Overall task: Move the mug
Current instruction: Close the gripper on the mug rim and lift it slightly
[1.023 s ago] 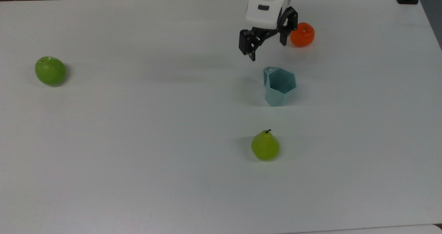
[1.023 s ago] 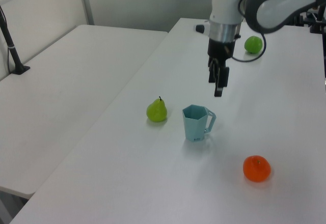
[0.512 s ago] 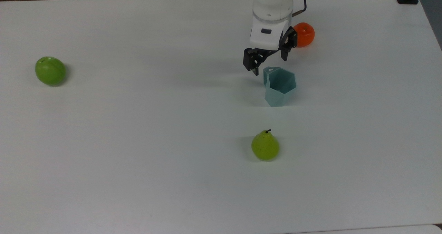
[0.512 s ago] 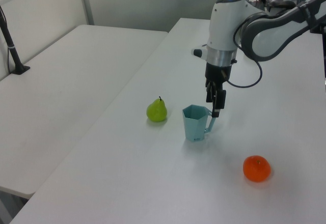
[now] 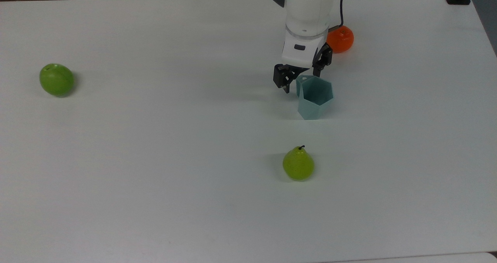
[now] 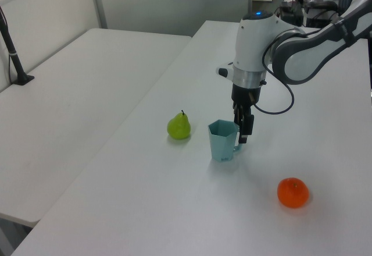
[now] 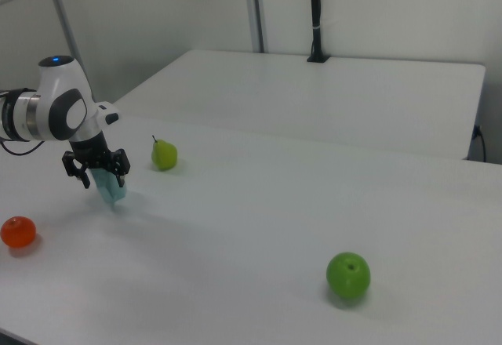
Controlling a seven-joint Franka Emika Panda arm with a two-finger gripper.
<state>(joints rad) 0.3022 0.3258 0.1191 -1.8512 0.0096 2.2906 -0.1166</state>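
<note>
Mug (image 5: 315, 98) upright on the white table (image 5: 155, 139), roughly mid-table toward the top view's right, handle on its far side. Pale teal, faceted, hexagonal rim; empty as far as can be seen.

Gripper (image 5: 302, 78) low at the mug's far rim, fingers spread wide and holding nothing. In the top view one finger (image 5: 282, 80) hangs outside the mug to the top view's left, the other sits by the handle side. In the left view the fingers (image 6: 244, 127) are down at handle level, just beside the mug; contact cannot be confirmed.

Orange fruit (image 5: 340, 39) farther off, behind the arm. Pear (image 5: 298, 164) nearer, well apart from the mug. Green apple (image 5: 56, 79) far out on the top view's left.

Judgement: approach step, grasp not yet made. Next move likely calls for settling the fingers around the handle or wall, closing, then lifting. Risk: off-centre closing could tip or slide the mug.
</note>
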